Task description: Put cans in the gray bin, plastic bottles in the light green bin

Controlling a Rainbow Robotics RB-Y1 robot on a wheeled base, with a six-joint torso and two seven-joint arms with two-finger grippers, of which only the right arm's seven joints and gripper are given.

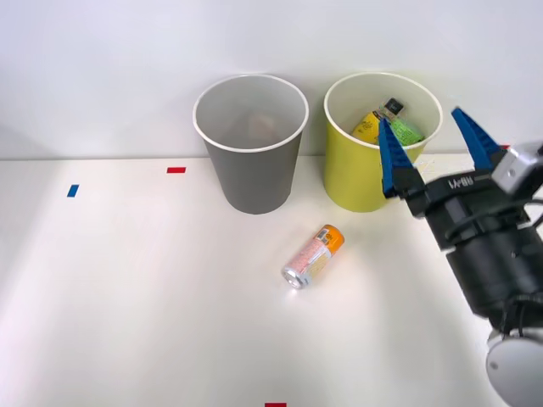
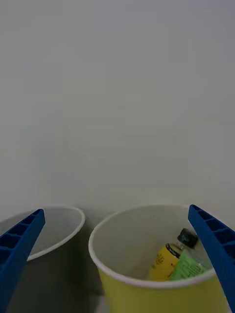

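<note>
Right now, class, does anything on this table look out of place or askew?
Yes: the can lies on its side on the table, in front of the gray bin, not in it. The bottles already sit in the green bin, and the open gripper holds nothing.

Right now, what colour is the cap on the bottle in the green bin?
Black, on the yellow bottle in the green bin; clearest in the wrist view.

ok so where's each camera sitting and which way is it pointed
Front view: above the arms, looking forward and down at the table, can and bins; the right gripper shows, open.
Right wrist view: on the right wrist, facing the wall over both bins, blue fingers at the corners.
Shared: gray bin, green bin, bottles.
</note>
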